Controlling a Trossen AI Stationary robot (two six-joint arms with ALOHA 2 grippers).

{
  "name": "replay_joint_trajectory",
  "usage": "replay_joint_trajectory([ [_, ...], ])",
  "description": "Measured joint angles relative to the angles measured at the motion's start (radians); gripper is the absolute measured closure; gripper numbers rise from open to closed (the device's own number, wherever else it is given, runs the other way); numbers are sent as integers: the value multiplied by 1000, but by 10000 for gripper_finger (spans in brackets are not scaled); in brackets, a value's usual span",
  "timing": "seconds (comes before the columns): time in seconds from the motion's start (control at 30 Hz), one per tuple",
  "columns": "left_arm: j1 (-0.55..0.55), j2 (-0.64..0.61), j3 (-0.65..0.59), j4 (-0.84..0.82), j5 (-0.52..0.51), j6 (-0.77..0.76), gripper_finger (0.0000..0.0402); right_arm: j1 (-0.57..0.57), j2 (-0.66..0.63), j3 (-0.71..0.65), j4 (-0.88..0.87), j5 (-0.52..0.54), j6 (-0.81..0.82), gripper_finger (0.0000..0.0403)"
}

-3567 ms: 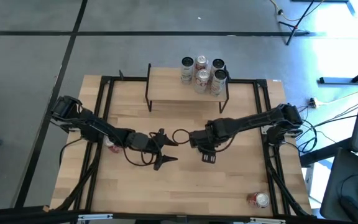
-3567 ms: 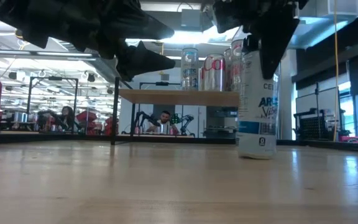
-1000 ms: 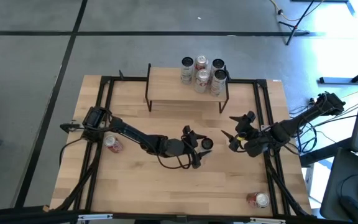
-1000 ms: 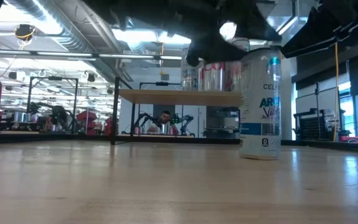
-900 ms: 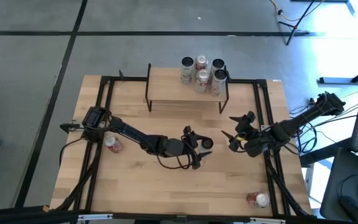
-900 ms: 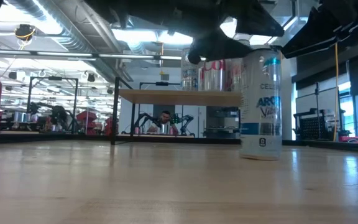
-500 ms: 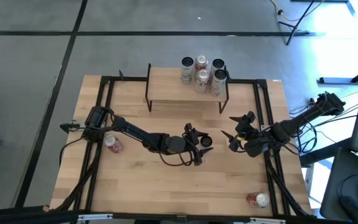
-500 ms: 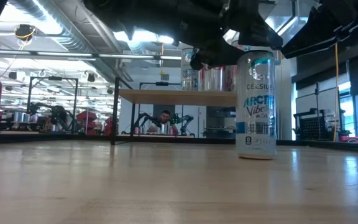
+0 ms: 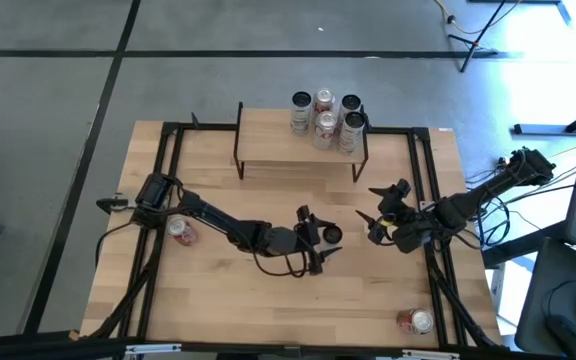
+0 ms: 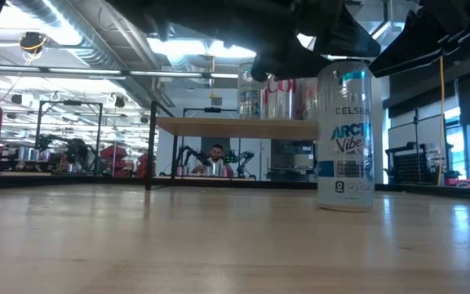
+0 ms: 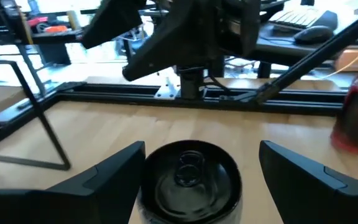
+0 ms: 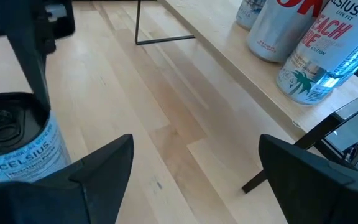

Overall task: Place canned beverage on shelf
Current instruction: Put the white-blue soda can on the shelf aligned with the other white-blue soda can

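Observation:
A white-and-blue canned beverage (image 9: 333,233) stands upright on its base on the tabletop, right of centre; the low view shows it as a tall can (image 10: 345,135). My left gripper (image 9: 322,240) reaches level from the table's left and is open, with a finger on each side of the can's top (image 11: 188,174). My right gripper (image 9: 376,220) waits open and holds nothing, to the right of the can, which its wrist view shows too (image 12: 11,143). The shelf (image 9: 298,145) stands at the far edge with several cans (image 9: 326,118) on its right end. My left gripper has one finger (image 11: 114,171) against the can's upper wall just under the rim (image 11: 144,177). The other finger (image 11: 303,177) stands apart from the can, with a gap showing. The fingers lie level, coming from the table's left. The can stands upright on the table.
A red cola can (image 9: 180,232) stands beside the left arm, near the table's left edge. Another red can (image 9: 416,321) stands at the near right corner. The shelf's thin black legs (image 10: 150,147) stand ahead. Bare wood lies between the can and the shelf.
The white-and-blue can has turned about its upright axis while standing on the table, so its label now faces the near edge more. It has also slid a little from side to side. My left gripper has rolled slightly beside it.

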Motion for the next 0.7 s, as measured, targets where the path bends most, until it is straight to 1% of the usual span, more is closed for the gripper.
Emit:
replay_joint_trajectory([
  [0.13,-3,-14,0,2,-19,-16,88,0,6,0,0,0,0,71],
  [0.3,-1,-13,0,-39,-16,-23,46,0,19,0,2,1,0,71],
  [0.4,0,-13,0,-43,-22,-25,29,0,19,0,5,1,0,71],
  [0.6,3,-9,0,-82,-22,-26,24,0,19,0,9,2,0,71],
  [0.7,15,-9,0,-119,-22,-60,23,0,19,0,12,2,0,71],
])
